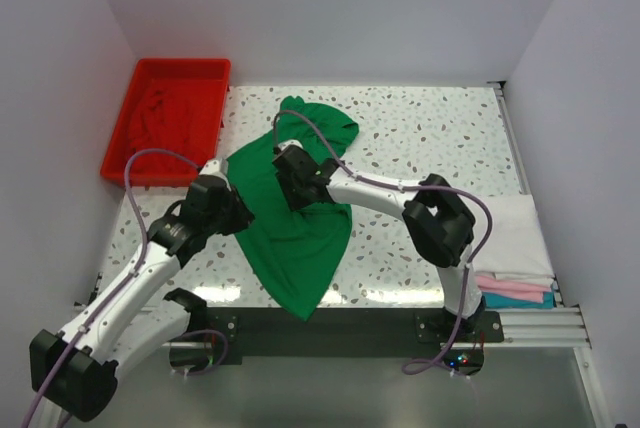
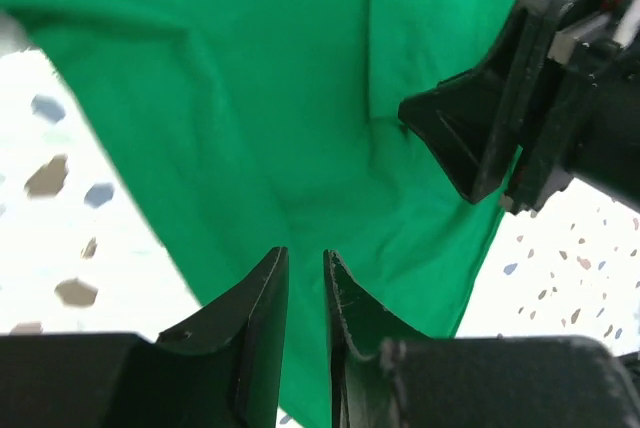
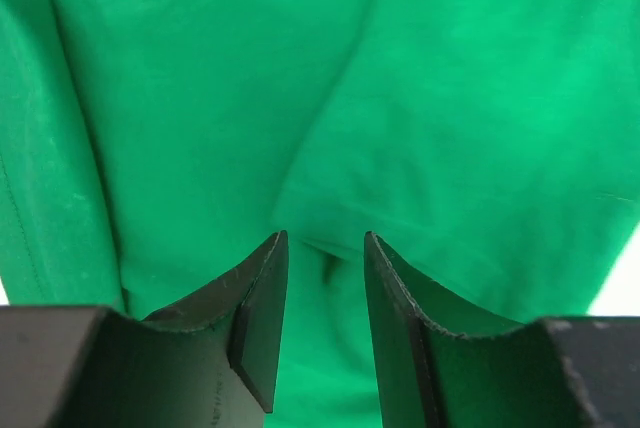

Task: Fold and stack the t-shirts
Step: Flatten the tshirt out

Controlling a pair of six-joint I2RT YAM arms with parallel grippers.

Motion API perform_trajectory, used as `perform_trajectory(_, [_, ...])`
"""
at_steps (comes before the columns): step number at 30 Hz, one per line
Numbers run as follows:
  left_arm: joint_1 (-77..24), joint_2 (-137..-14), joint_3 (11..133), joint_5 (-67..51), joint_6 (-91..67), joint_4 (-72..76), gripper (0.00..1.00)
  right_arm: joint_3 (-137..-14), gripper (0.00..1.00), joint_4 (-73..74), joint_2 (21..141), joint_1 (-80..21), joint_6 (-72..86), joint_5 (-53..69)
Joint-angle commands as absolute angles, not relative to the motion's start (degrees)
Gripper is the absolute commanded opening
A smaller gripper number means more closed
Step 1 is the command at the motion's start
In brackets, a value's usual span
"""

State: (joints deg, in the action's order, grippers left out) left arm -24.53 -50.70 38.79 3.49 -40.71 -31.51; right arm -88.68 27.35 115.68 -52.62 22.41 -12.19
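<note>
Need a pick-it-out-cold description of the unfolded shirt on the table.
Look at the speckled table, from near its far edge down to the near edge: the green t-shirt lies there, spread out and rumpled. It is the only green thing in view; the other shirts on the table, white, pink and teal, sit folded in a stack at the right edge.

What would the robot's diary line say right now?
bright green cloth t-shirt: unfolded, rumpled | left gripper: tips well above shirt, narrow gap | right gripper: tips at shirt, jaws apart
</note>
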Motion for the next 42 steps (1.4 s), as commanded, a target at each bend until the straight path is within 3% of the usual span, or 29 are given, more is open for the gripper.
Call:
perform_trajectory(1, [-24.87,-44.14,36.48,6.23,-45.96,-32.94,0.25,-92.02,0.4,26.98,117.68,-55.8,21.0,-13.52])
perform_trajectory(9, [-24.87,-40.43,36.91,7.56,-46.58,-36.21,0.25,-97.37,0.39,31.63,123.22,-59.06,21.8,-25.65])
perform_trajectory(14, [-24.87,-39.9,36.56,7.21,-46.15,-36.12,0.25,-97.82,0.33,33.05,124.19,-59.24,23.11,-31.8])
perform_trajectory(20, [-24.87,-40.52,35.86,6.15,-46.05,-35.16,0.25,-98.26,0.33,32.61,125.06,-59.24,22.5,-33.57])
perform_trajectory(25, [-24.87,-40.78,35.51,5.36,-45.44,-34.98,0.26,-99.05,0.24,32.43,125.6,-59.24,22.59,-32.61])
perform_trajectory(32, [-24.87,-41.66,34.45,2.11,-44.82,-33.66,0.29,-98.35,0.24,31.2,124.02,-59.15,22.85,-32.34])
perform_trajectory(38, [-25.14,-42.01,31.47,-0.96,-45.61,-31.82,0.29,-96.95,0.03,30.5,122.87,-57.75,23.82,-30.5])
perform_trajectory(42, [-27.06,-41.84,29.45,-1.58,-46.76,-31.2,0.28,-94.4,0.0,28.57,120.68,-55.64,24.96,-29.09])
